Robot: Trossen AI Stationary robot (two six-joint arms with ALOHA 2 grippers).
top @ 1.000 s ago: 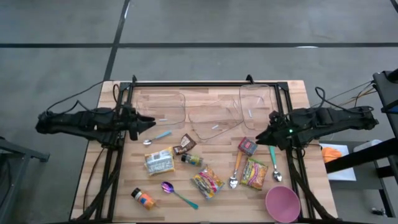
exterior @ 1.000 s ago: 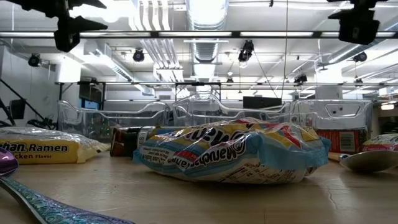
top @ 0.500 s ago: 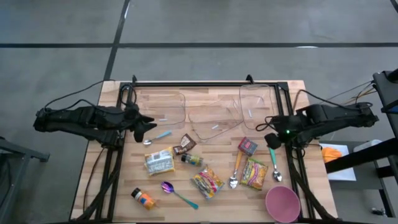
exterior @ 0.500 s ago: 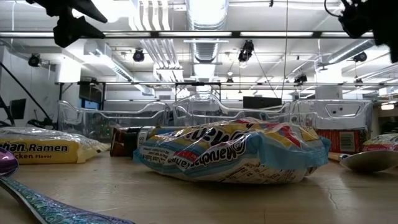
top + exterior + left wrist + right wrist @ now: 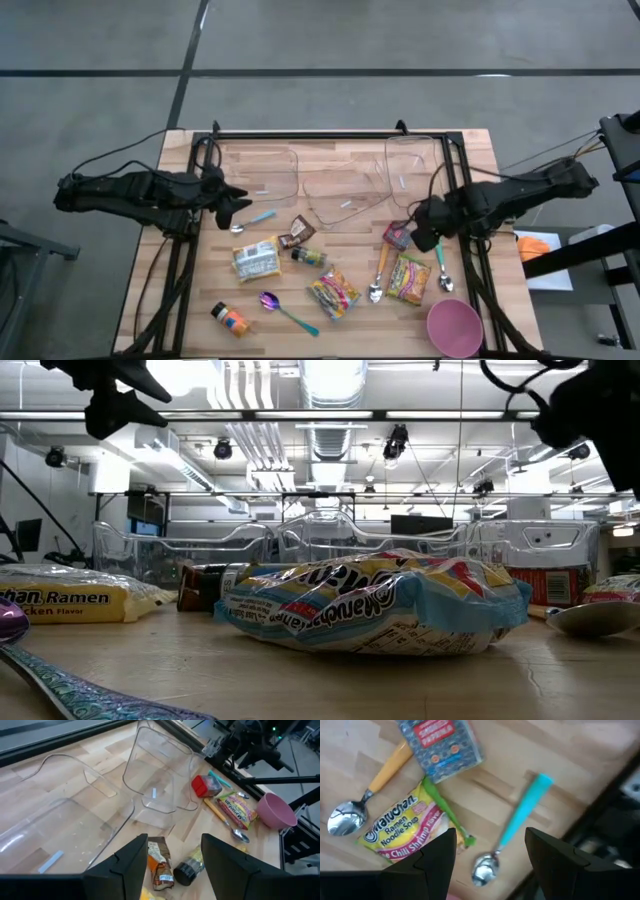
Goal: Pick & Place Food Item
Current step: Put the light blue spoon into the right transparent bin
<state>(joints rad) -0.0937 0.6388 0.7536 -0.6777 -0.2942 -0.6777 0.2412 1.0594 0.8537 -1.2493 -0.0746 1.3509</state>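
Wooden surface [image 5: 470,150] scattered with food packets and spoons. Right gripper [image 5: 418,236] released, fingers apart, arm stretched low from the right edge, hovering above teal spoon, with ramen packet [image 5: 408,278] and red packet just beside. Left gripper [image 5: 232,199] also released, waiting near clear containers [image 5: 345,180] at the left side

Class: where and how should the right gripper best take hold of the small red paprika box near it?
Probably across the two long sides of the paprika box, coming straight down. It lies flat with bare wood along only one long side; the right gripper is open just beside it.
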